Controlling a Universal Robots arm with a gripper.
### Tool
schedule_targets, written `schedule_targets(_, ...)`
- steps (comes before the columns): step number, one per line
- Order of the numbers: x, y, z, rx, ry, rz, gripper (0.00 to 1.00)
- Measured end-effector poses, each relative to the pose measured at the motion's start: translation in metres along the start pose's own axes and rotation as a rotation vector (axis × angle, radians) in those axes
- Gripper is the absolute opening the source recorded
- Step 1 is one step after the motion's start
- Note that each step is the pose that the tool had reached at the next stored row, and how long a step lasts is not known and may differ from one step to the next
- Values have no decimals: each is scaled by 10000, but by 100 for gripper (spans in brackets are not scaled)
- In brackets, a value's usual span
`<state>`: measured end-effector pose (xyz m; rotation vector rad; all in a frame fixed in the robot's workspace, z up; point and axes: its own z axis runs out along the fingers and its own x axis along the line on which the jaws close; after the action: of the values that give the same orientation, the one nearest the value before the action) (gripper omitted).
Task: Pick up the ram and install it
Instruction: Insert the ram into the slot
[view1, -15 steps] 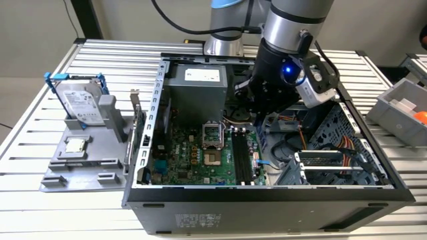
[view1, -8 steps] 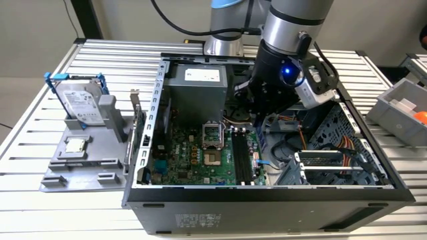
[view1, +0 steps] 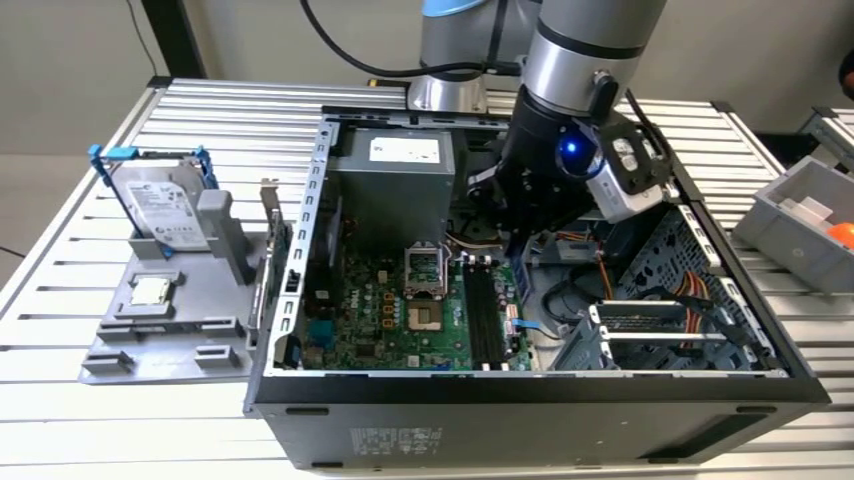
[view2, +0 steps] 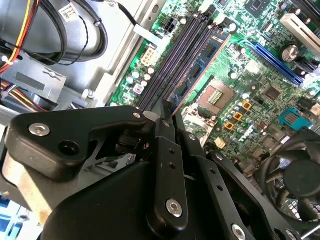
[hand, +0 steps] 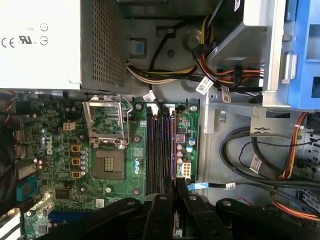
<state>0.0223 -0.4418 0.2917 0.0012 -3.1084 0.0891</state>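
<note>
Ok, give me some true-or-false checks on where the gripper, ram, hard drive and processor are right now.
1. The gripper is inside the open case. True.
2. It is shut on the ram, over the memory slots. True.
3. The drive is mounted in the case. False: the hard drive stands on the grey tray outside it.
4. The chip sits in its socket. False: the processor lies on that tray.

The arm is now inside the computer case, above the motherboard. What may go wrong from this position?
1. The ram, held in the gripper, runs close along the memory slots; a small tilt may jam it against a slot edge.
2. Loose cables lie beside the slots, and the arm may snag them.
</note>
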Motion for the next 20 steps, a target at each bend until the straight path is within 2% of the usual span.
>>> schedule_targets(9,-1,1,13,-6,0,6,0)
schedule_targets(14,-1,1,15,-17,14,247,0)
schedule_targets(20,-5,2,30,-18,20,346,0)
